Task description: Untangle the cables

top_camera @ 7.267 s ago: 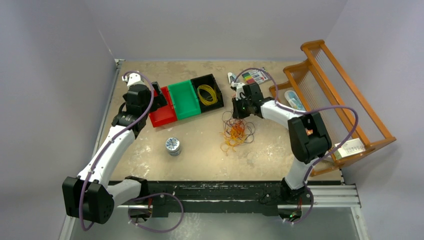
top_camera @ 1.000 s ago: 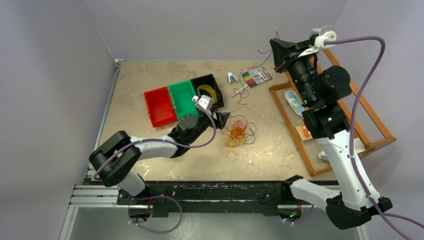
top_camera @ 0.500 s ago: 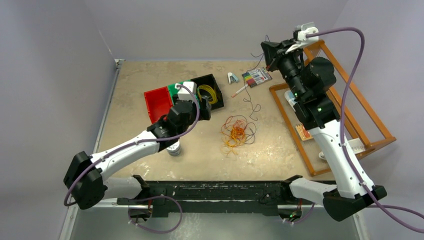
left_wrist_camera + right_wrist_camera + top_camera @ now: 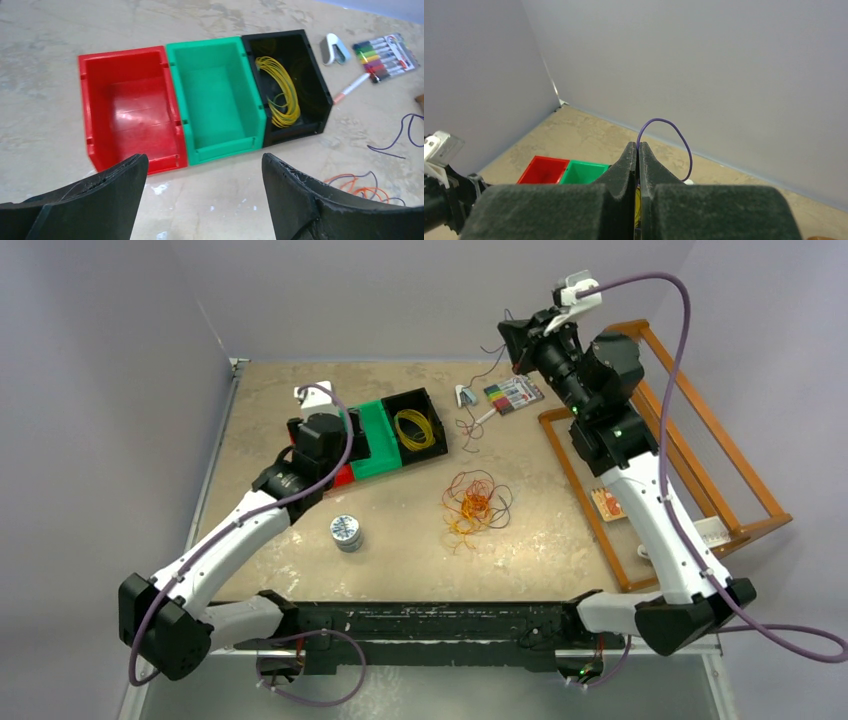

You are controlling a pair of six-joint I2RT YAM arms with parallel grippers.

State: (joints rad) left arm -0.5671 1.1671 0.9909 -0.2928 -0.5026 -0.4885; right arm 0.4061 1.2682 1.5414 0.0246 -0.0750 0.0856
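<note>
Two-arm untangling, one strand lifted. The right gripper (image 4: 638, 147) is hanging high above the far side of the table (image 4: 400, 530), its jaws pressed together and pinching a dark purple strand (image 4: 664, 119), which is arching out above the fingertips. In the overhead view this strand is running nearly vertically down from the raised gripper, its lower end trailing on the table near the marker pack (image 4: 513, 394). The remaining tangle (image 4: 473, 502) of orange-red and dark loops is lying on the table, apart from that trailing end as far as can be told. A yellow cable (image 4: 282, 92) is sitting coiled in the black bin (image 4: 320, 85); the green bin (image 4: 215, 95) and red bin (image 4: 130, 105) are standing empty beside it. The left gripper (image 4: 203, 160) is hovering well above the bins with its jaws spread wide and holding nothing. The tangle is lying to this gripper's right and somewhat closer to the front of the table, so the left arm appears the nearer one, while the bins are lying below and to the left of the right gripper.
</note>
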